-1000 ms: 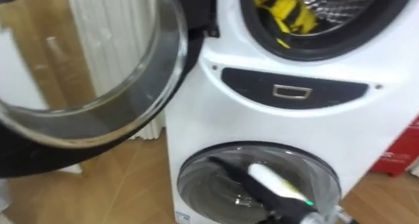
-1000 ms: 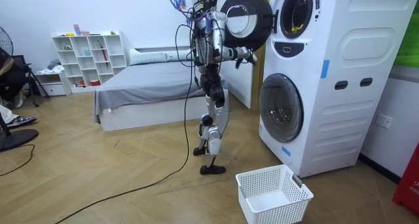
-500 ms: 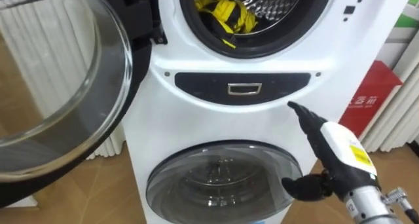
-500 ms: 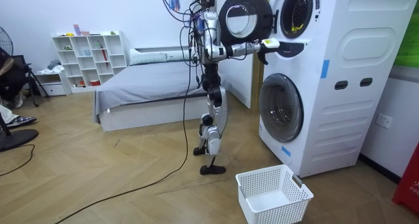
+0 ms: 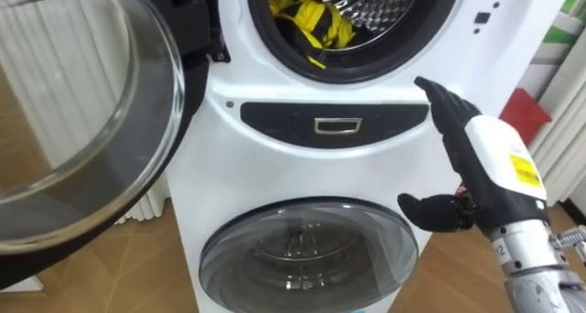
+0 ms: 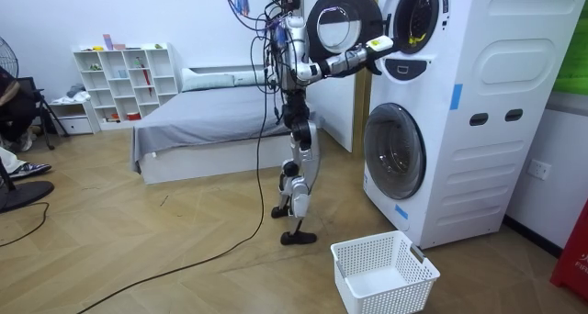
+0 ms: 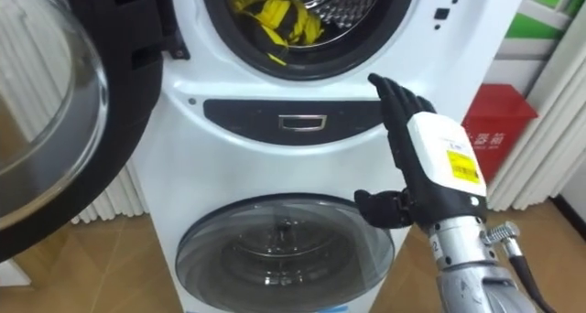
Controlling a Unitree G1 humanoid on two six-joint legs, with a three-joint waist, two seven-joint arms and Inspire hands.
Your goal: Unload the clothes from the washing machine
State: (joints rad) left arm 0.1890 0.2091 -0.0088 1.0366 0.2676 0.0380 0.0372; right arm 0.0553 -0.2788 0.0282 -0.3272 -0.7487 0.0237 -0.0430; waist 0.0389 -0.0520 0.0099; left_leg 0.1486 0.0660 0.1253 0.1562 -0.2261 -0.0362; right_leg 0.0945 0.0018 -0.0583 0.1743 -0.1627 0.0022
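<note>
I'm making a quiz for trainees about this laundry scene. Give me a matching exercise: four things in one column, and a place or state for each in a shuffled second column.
1. yellow clothes
2. upper door
3. lower door
4. right hand

a. shut
b. swung open to the left
c. open, fingers straight, in front of the washing machine
d. inside the upper drum

Pairs: 1-d, 2-b, 3-a, 4-c
</note>
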